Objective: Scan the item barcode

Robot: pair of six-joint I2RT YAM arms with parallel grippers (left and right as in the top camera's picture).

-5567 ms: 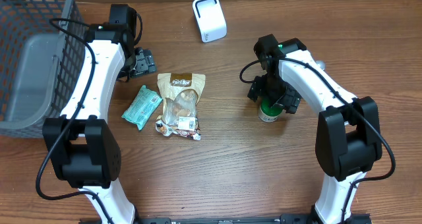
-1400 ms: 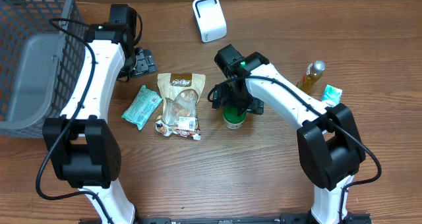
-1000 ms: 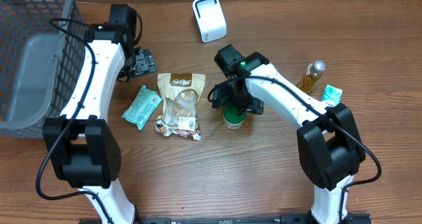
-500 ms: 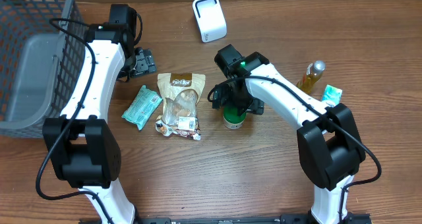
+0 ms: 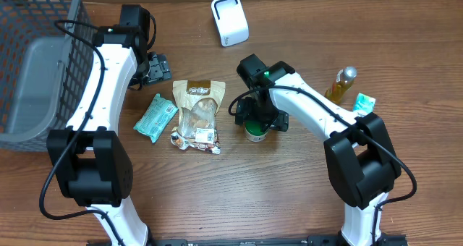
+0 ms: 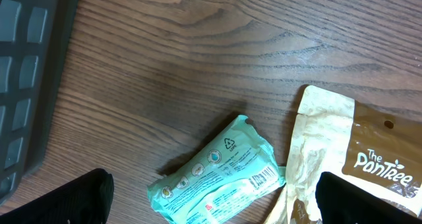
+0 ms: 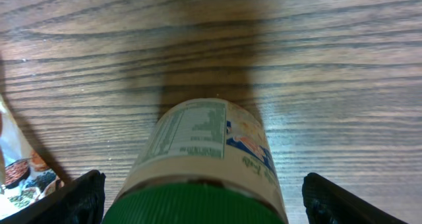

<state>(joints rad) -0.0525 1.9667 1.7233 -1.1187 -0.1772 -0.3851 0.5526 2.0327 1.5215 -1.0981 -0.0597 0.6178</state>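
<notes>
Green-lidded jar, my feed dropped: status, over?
Left gripper open, empty. Right gripper open, jaws astride upright jar, not clamped. Snack pouch close beside it.

left gripper (image 5: 153, 66) and right gripper (image 5: 255, 121), jaws of both wide apart

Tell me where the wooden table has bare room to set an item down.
Free: the wide front strip of the wooden table, below the brown snack pouch and green-lidded jar; also the back right, between white scanner and yellow bottle. Crowded: around the teal packet.
</notes>
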